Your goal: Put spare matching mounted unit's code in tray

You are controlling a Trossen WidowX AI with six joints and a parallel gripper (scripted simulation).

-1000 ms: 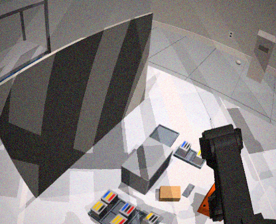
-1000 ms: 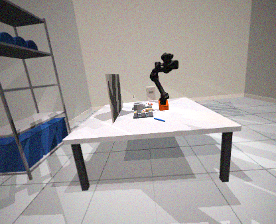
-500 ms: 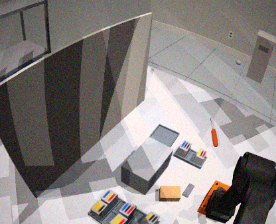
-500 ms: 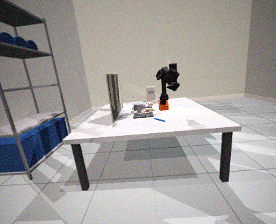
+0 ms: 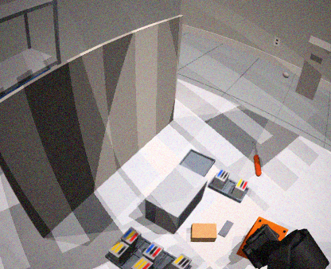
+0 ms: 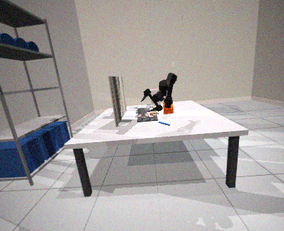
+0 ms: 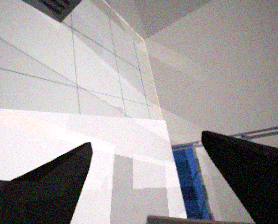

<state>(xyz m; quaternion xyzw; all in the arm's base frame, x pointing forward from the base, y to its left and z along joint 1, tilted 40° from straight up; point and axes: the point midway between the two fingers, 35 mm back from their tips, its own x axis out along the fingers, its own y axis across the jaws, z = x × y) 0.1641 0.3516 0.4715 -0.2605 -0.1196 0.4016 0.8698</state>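
From the top, a tall panel [image 5: 122, 107] [image 6: 117, 100] stands on the pale, smooth table [image 5: 229, 215] [image 6: 159, 131] [image 7: 92, 165], its flat face banded with light and dark stripes, and look, beside it sits a blocky grey box [image 5: 175, 192] with crisp edges. Just beyond the box lies a shallow, rectangular grey tray [image 5: 197, 162], its thin rim raised around a flat floor, with no spare in it. Next to that, a dark slotted holder [image 5: 228, 189] carries two small upright blocks with coloured stripes, and near the bottom edge a larger dark holder [image 5: 135, 255] carries more of these grey spares [image 5: 153, 251], striped yellow, red, blue and black on top; their codes can't be read here. There's a tan brick-shaped block [image 5: 204, 232], a thin grey slip [image 5: 226, 228], a screwdriver [image 5: 257, 165] with a rounded orange-red handle, and the matte black arm [image 5: 297, 251] [image 6: 166, 85] over its orange base [image 5: 282, 229] [image 6: 168, 109]. Over to the exterior, the arm bends low behind a slim blue rod [image 6: 164, 123], and the metal shelf rack [image 6: 58, 73] holds rounded blue shapes above boxy blue bins. Now the wrist: the claw [image 7: 147, 141] is spread wide, black tapering fingers well apart, nothing between them
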